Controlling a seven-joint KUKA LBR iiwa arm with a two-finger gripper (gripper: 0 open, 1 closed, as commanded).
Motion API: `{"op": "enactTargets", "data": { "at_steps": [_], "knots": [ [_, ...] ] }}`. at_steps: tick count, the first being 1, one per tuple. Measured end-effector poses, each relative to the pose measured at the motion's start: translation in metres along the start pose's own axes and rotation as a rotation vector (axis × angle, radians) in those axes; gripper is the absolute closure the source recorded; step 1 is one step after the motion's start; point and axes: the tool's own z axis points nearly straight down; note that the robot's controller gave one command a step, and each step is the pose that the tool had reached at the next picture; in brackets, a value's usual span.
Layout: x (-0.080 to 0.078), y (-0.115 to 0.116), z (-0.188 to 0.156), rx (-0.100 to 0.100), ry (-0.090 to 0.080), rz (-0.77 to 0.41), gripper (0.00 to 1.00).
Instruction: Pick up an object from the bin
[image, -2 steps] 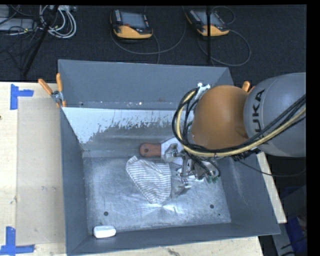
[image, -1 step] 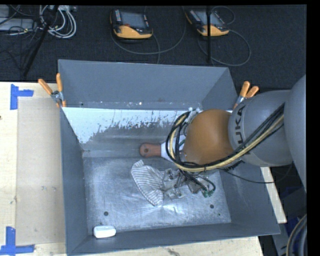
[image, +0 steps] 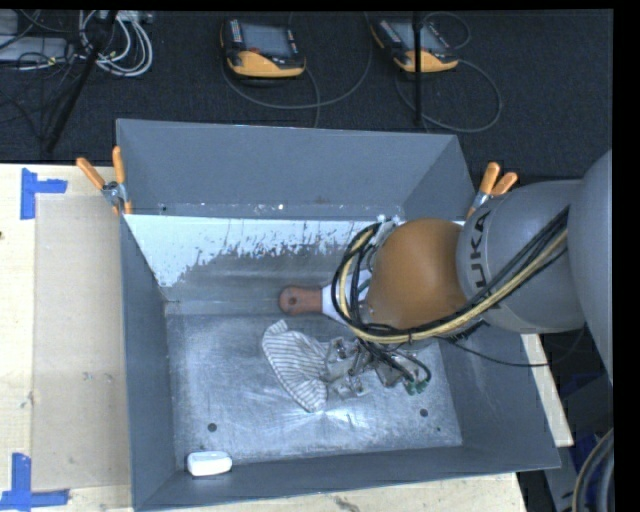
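In the camera view, the gripper (image: 345, 378) was low over the floor of the bin (image: 200, 340), at the right edge of a crumpled striped cloth (image: 292, 362) near the middle. Whether it was open or closed on the cloth could not be told. A brown handle (image: 298, 299) lay just behind, by the back wall, and a white block (image: 208, 462) sat well apart at the front left. The cloth looked limp, so a pinch on a thin fold could slip out on lifting, or the gripper could scrape the floor and catch nothing.
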Motion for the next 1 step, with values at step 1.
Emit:
{"op": "enactTargets", "data": {
  "at_steps": [1],
  "knots": [
    [0.0339, -0.04, -0.1997, 0.0, -0.007, 0.007, 1.0]
  ]
}}
